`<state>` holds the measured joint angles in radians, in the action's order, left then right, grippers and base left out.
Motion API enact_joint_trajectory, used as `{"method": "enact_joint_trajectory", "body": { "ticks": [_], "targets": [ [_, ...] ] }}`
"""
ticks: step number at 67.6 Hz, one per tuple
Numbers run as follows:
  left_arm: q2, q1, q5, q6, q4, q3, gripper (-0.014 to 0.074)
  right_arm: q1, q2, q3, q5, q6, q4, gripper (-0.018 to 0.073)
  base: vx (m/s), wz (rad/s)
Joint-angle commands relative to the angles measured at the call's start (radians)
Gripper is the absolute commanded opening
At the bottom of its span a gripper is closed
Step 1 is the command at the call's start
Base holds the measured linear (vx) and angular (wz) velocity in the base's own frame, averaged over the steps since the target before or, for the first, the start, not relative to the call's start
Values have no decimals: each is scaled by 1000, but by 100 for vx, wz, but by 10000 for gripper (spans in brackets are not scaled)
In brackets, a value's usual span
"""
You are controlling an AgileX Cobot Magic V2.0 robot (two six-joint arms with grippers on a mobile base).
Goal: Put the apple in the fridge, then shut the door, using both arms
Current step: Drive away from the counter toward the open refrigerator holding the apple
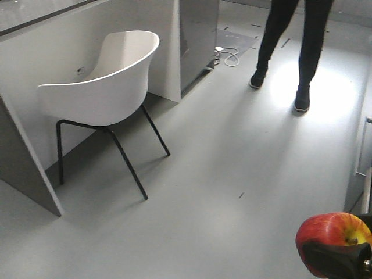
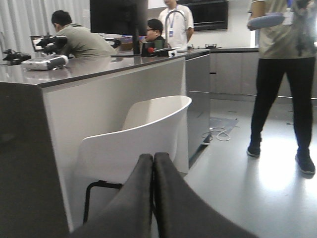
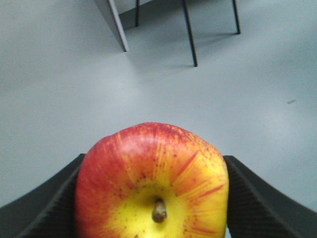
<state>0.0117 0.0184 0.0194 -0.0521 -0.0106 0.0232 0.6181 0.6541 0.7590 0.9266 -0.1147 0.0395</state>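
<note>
The red apple (image 3: 153,178), yellow round its stem, sits between the two black fingers of my right gripper (image 3: 154,159), which is shut on it. In the front view the apple (image 1: 328,232) shows at the bottom right corner, above the grey floor, with a black finger (image 1: 337,260) across its lower part. My left gripper (image 2: 153,157) is shut with nothing between its fingers and points toward a white chair. The fridge and its door are out of view.
A white shell chair (image 1: 110,81) on thin black legs stands at the left against a grey-topped counter (image 2: 99,67). A person's legs (image 1: 290,46) stand at the far right of the floor. A white cable (image 1: 229,56) lies near the counter's end. Several people are behind the counter.
</note>
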Motion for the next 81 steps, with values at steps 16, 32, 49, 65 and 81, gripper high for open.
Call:
{"method": "enact_joint_trajectory", "body": {
  "ticks": [16,32,49,65,81],
  "targets": [
    [14,2,-76,-4,11,-18,-6,-1,-2,28,-67,13,0,223,-2,54],
    [14,2,-76,-4,11,-18,-6,-1,-2,28,-66,13,0,223,-2,58],
    [14,2,-76,-4,11,-18,-6,-1,-2,28,-66,13,0,223,-2,61],
    [14,2,-76,-4,11,-18,-6,-1,-2,28,-66,13,0,223,0,59],
    [14,2,-76,-4,11,-18,-6,-1,-2,28,-66,13,-1,223,5,50]
  ]
}}
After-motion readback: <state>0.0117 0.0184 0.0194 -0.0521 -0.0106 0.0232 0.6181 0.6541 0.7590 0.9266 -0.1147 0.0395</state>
